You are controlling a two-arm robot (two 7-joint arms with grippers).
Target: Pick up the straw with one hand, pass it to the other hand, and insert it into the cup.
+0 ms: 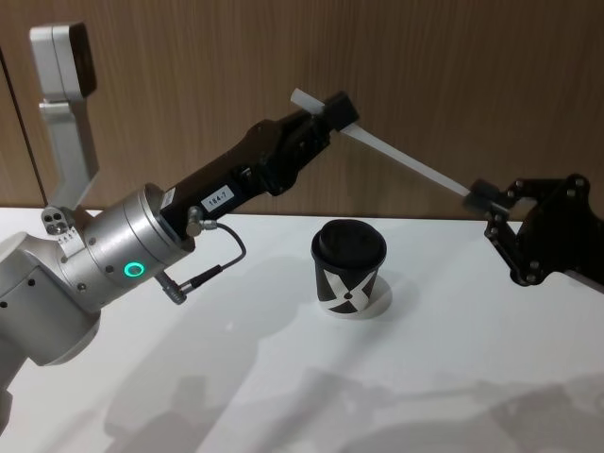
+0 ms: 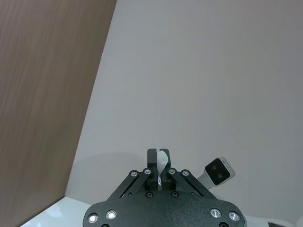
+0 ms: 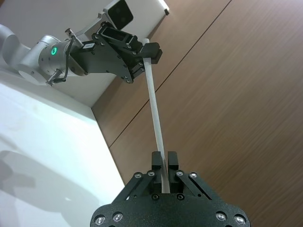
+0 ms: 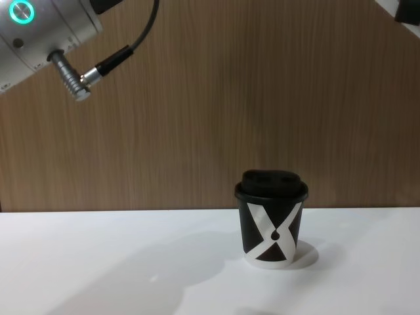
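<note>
A: Which step is this?

B: The handover, I judge. The straw (image 1: pixel 406 159) hangs in the air above the cup (image 1: pixel 349 274). It slants from high on the cup's left down toward its right, well clear of the lid (image 1: pixel 348 243).

A: Who has hold of it?

B: Both. The left gripper (image 1: pixel 335 111), above the cup and a little to its left, has its fingers pinched tight on the straw near the upper end. A short stub pokes out past them. The right gripper (image 1: pixel 481 196), lower and off to the cup's right, is nipped onto the other end. Its wrist view shows the two fingers closed with the straw between them.

A: And the cup?

B: Upright on the white table (image 1: pixel 236 377), lid on, touched by nothing.

A: What does the next move call for?

B: The right gripper should let go and back away from the cup. Then the left must swing the straw upright, bring the free end over the lid and lower it. I cannot make out the lid's opening from here, so the aim probably needs care.
</note>
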